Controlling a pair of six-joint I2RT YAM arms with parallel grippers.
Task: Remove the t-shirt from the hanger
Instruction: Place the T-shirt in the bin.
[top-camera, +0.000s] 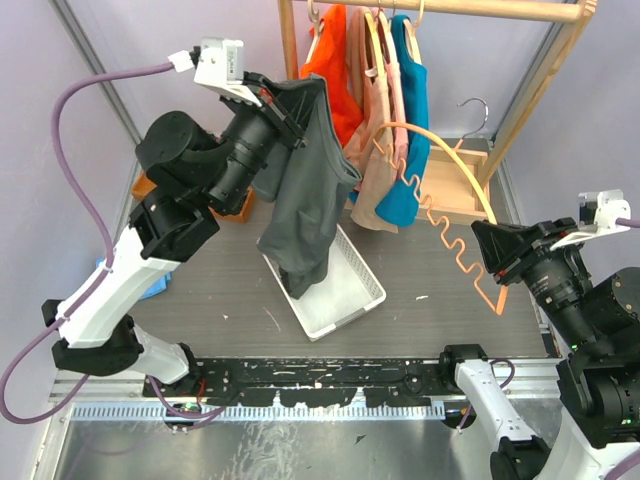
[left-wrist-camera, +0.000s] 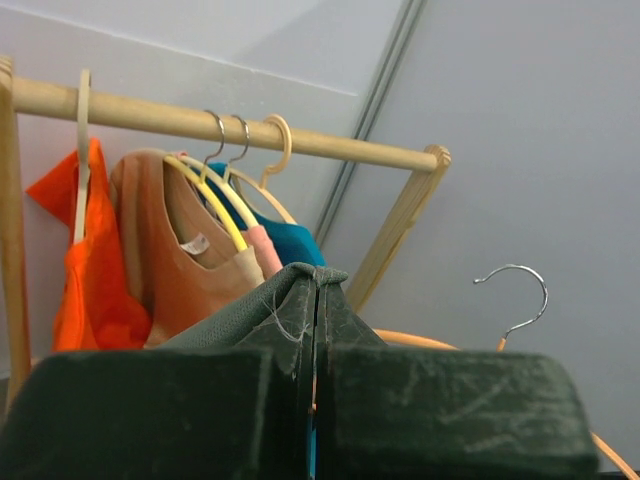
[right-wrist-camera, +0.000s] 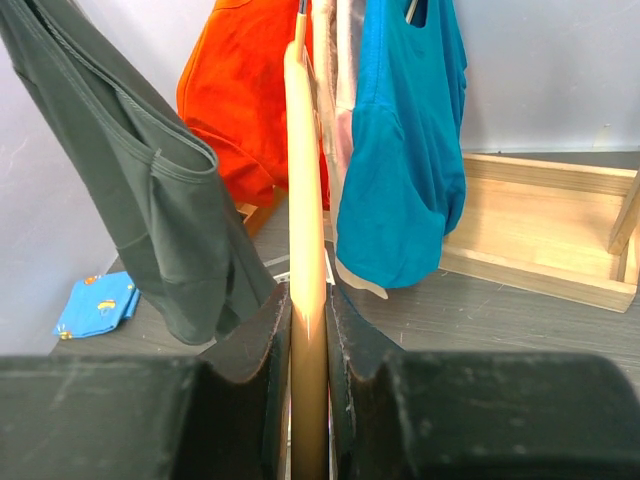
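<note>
Several soft garments (top-camera: 378, 150), orange through teal, hang on the wooden rack (top-camera: 520, 10). My left hand (top-camera: 288, 97), pinched fully closed, holds the limp grey t-shirt (top-camera: 305, 200) up, clear of its hanger, hem dangling over the white ribbed plastic basket (top-camera: 350, 290). My right hand (right-wrist-camera: 308, 310) clamps the bare, wavy orange hanger (right-wrist-camera: 305, 200).

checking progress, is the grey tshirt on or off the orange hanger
Off. The grey t-shirt hangs from the left gripper alone; the orange hanger, clamped in the right gripper, is bare and apart from it.
</note>
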